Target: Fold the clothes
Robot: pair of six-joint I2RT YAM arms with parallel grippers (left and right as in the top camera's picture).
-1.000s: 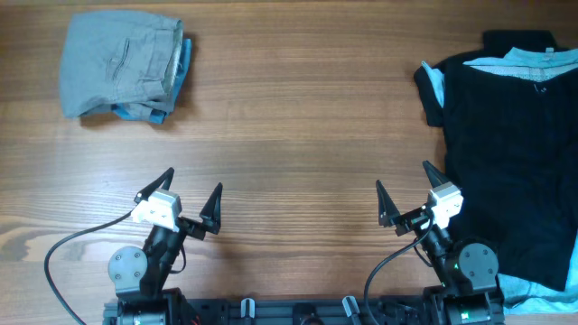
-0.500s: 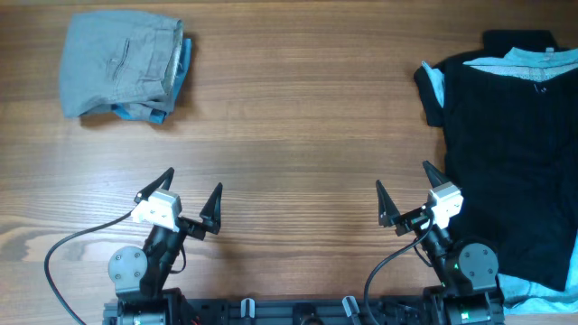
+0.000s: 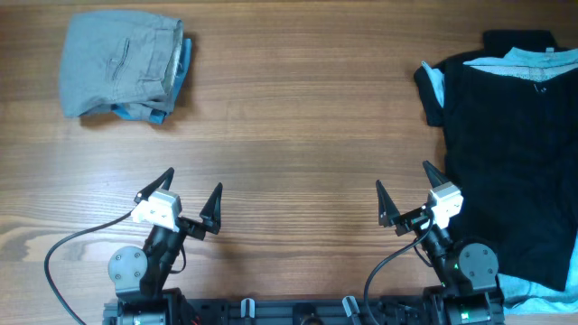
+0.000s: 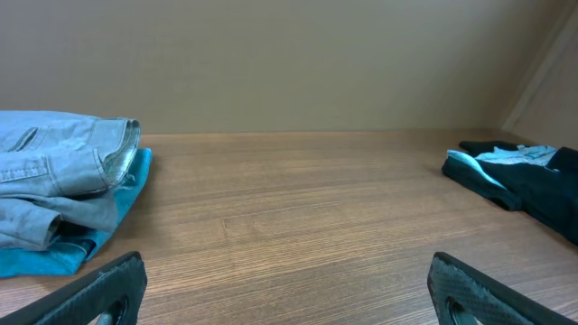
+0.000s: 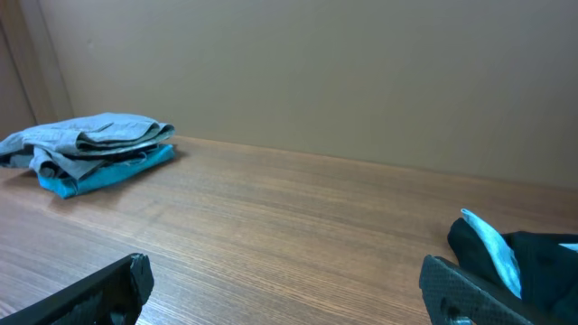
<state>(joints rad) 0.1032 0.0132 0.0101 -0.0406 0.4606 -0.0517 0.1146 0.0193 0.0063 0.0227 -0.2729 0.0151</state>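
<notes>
The grey shorts (image 3: 113, 63) lie folded at the far left of the wooden table, on top of a small light-blue garment (image 3: 184, 61). They also show in the left wrist view (image 4: 54, 176) and in the right wrist view (image 5: 99, 134). My left gripper (image 3: 193, 181) is open and empty near the front edge, well short of the shorts; in its wrist view its fingers (image 4: 289, 284) frame bare wood. My right gripper (image 3: 403, 176) is open and empty too (image 5: 289, 275), beside the black garment.
A big black garment with pale-blue cloth (image 3: 506, 153) covers the right side of the table and also shows in the left wrist view (image 4: 533, 185) and the right wrist view (image 5: 533, 262). Bare wood (image 3: 298, 117) lies between the two piles. A plain wall stands behind the table.
</notes>
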